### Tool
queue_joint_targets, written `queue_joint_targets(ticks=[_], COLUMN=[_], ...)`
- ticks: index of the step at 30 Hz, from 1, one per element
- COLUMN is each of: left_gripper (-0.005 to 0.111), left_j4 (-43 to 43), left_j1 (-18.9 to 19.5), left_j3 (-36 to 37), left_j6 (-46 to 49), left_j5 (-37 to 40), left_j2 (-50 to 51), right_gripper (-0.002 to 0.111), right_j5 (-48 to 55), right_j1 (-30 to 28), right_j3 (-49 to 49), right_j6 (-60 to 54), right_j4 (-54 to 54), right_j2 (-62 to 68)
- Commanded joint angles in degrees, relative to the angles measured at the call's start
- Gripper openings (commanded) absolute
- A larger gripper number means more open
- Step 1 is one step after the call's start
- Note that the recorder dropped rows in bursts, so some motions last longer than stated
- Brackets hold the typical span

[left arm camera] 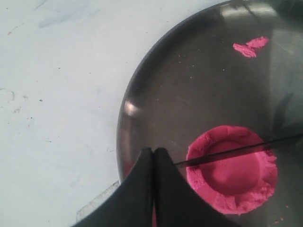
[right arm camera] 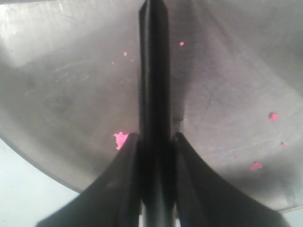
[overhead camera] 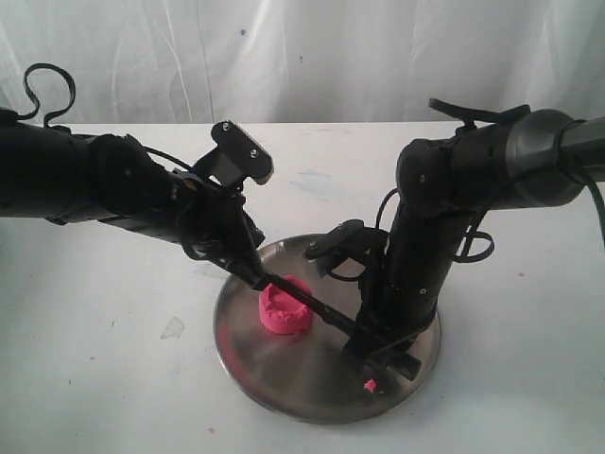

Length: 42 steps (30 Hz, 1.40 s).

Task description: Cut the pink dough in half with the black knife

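The pink dough (overhead camera: pixel 282 317) is a whole round puck with a dented top, lying left of the steel plate's (overhead camera: pixel 284 383) middle. The black knife (overhead camera: pixel 326 315) lies across the puck's top, slanting from upper left to lower right. My right gripper (overhead camera: pixel 378 348) is shut on the knife's handle (right arm camera: pixel 154 71), which stands between its fingers (right arm camera: pixel 155 136). My left gripper (overhead camera: pixel 253 274) is shut, fingers pressed together (left arm camera: pixel 154 149), at the blade's tip end. The thin blade (left arm camera: pixel 227 152) comes out from behind one finger and crosses the dough (left arm camera: pixel 232 177).
Tiny pink crumbs lie on the plate (left arm camera: pixel 189 85), a small one near the right gripper (overhead camera: pixel 370 385), a smear (left arm camera: pixel 250 46), and one beside a right finger (right arm camera: pixel 120 139). White table surrounds the plate. A clear scrap (overhead camera: pixel 172 327) lies to its left.
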Motion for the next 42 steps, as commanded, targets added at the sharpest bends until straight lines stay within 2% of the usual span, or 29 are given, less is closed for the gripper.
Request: queue_joint_targets(ticks=[1,9,24,42], left_gripper=[0.0,0.0,0.0,0.0], left_j4=[-1.05,-1.05,-0.61,-0.61], left_j1=[-0.47,-0.47,-0.47,-0.47], left_j3=[-0.27,-0.27,-0.27,-0.27], left_j6=[-0.48,-2.54,-2.54,-2.43], left_j5=[-2.88,-9.35,-9.72,-8.91], left_j2=[2.2,7.16,12.47,13.72], right_gripper=[0.0,0.0,0.0,0.0], right_j5=[-0.14,-0.14,-0.38,-3.58], right_j1=[0.24,0.24,0.24,0.24], right_j3=[0.09,0.09,0.09,0.09], right_j6=[0.04,0.04,0.04,0.04], right_j4=[0.02,0.02,0.02,0.02], right_j2=[-0.11,-0.11,-0.11,1.75])
